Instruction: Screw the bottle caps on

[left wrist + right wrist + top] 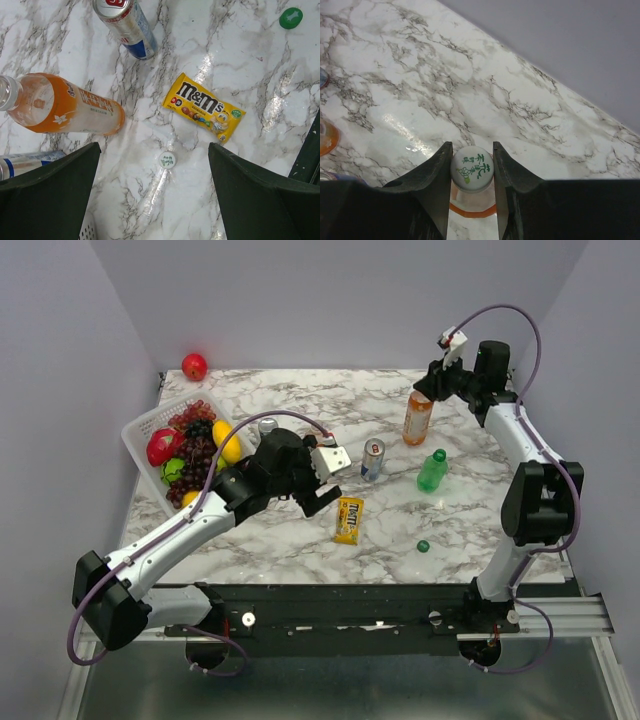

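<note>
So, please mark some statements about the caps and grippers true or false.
1. The right gripper is shut on a white cap atop an orange bottle. True.
2. The left gripper holds the M&M's packet. False: it is open and empty; the packet lies on the table.
3. A green cap lies loose on the table. True.
4. The second white cap sits on a bottle. False: it lies loose on the table.

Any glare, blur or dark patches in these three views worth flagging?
Top view: evenly lit, soft shadows on the table. Left wrist: glare streaks on the marble beside the candy packet, tool fingers dark and featureless. Right wrist: one glare patch on the marble; print on the white cap is sharp.
</note>
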`<move>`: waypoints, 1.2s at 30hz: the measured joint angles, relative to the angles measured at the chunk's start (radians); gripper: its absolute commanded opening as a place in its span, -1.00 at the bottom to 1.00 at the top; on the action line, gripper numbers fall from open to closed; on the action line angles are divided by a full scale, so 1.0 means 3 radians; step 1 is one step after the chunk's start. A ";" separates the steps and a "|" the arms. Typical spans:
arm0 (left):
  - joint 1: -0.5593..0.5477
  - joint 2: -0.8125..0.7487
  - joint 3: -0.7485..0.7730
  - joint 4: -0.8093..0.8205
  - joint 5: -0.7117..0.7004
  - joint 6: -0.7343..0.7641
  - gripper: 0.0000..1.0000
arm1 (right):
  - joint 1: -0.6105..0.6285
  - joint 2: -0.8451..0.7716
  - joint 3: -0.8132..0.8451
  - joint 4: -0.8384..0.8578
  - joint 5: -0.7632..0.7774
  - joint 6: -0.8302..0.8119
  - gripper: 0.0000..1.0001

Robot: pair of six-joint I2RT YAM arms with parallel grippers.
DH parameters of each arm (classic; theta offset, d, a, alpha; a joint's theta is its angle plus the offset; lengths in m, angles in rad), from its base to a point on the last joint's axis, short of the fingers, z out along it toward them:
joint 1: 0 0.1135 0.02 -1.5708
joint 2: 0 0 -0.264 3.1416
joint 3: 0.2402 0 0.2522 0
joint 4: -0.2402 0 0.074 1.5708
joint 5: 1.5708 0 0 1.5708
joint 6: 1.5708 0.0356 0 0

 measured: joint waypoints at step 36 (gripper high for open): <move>0.0231 -0.0066 0.0008 0.0151 -0.0034 -0.0052 0.97 | 0.0064 -0.0259 0.0045 -0.0123 -0.0120 0.0042 0.54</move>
